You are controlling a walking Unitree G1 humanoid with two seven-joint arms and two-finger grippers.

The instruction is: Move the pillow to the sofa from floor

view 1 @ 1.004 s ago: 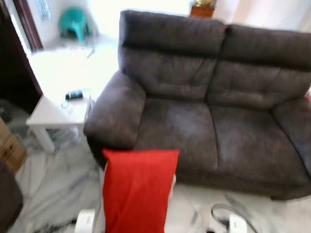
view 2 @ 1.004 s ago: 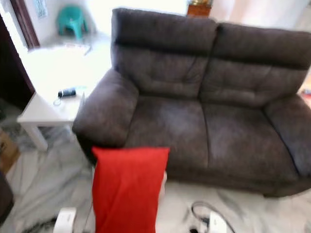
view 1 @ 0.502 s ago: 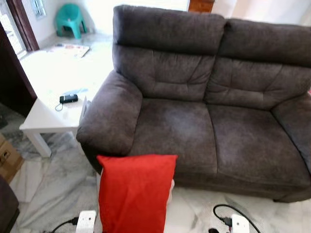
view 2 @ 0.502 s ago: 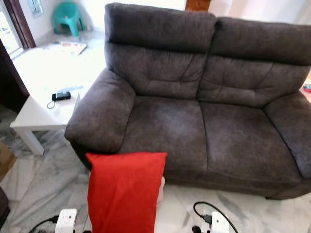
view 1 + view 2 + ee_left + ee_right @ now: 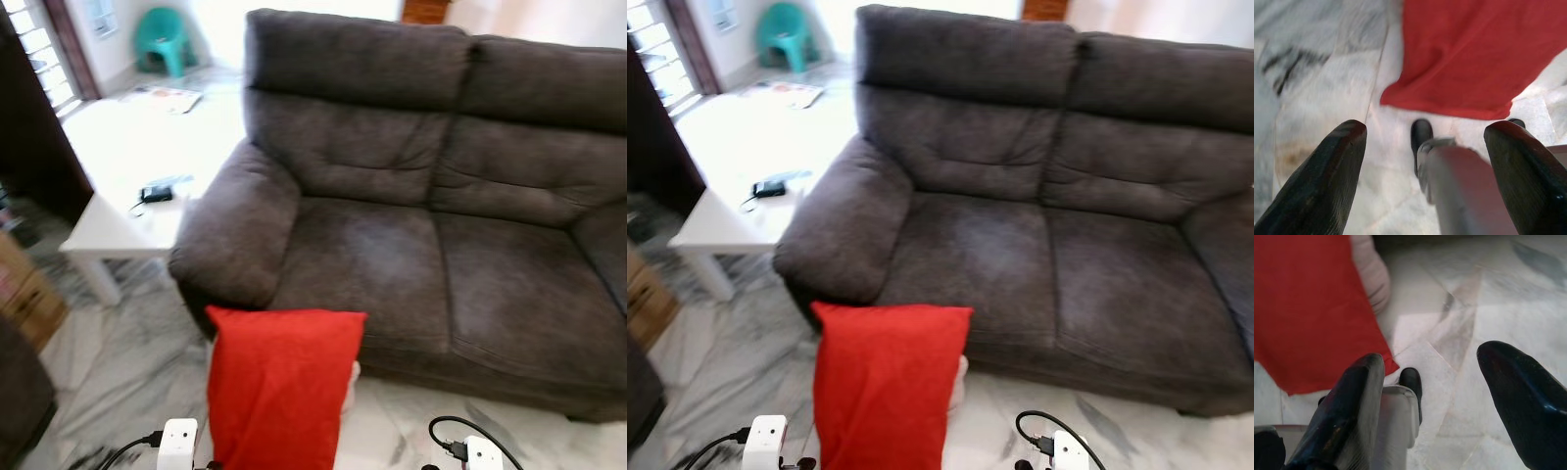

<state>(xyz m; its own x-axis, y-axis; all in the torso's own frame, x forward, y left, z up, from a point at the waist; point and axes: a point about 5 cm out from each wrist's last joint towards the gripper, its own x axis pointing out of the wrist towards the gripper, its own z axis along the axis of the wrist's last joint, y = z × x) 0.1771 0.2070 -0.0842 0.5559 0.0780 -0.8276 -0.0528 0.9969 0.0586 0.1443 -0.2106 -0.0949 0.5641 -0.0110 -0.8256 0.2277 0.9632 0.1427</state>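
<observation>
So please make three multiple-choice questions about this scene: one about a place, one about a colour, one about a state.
1. Where is the pillow?
A. on the sofa seat
B. on the floor, in front of the sofa's left armrest
C. on the white table

2. What colour is the plastic stool in the far corner?
A. teal
B. yellow
C. black

3. How are the fingers of the left gripper?
A. shut on the pillow
B. shut on nothing
C. open

Answers:
1 B, the pillow stands on the marble floor before the sofa.
2 A, it is teal.
3 C, the left wrist view shows the fingers spread wide apart, holding nothing.
</observation>
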